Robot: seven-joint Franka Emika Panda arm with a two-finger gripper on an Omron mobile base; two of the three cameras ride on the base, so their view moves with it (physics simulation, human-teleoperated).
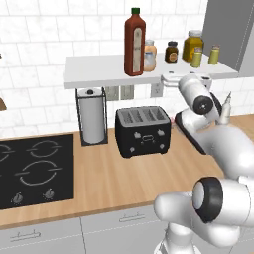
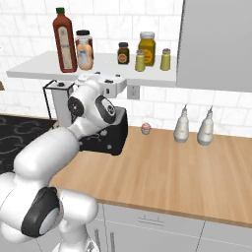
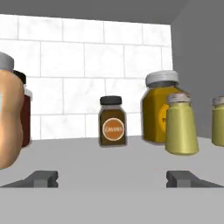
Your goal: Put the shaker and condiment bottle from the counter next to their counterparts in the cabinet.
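Observation:
The tall dark-red condiment bottle stands upright at the left of the white cabinet shelf, next to a peach jar. Two identical yellow-green shakers stand side by side at the shelf's right end, in front of the amber jar; I cannot tell which one is the twin. The nearer shaker is ahead and to the right of my gripper. The gripper is open and holds nothing, level with the shelf's front edge, facing the dark jar.
A black toaster and a paper towel holder stand on the counter under the shelf, left of them the stovetop. Two white nozzle bottles and a small pink item are at the wall. A grey panel closes the shelf's right side.

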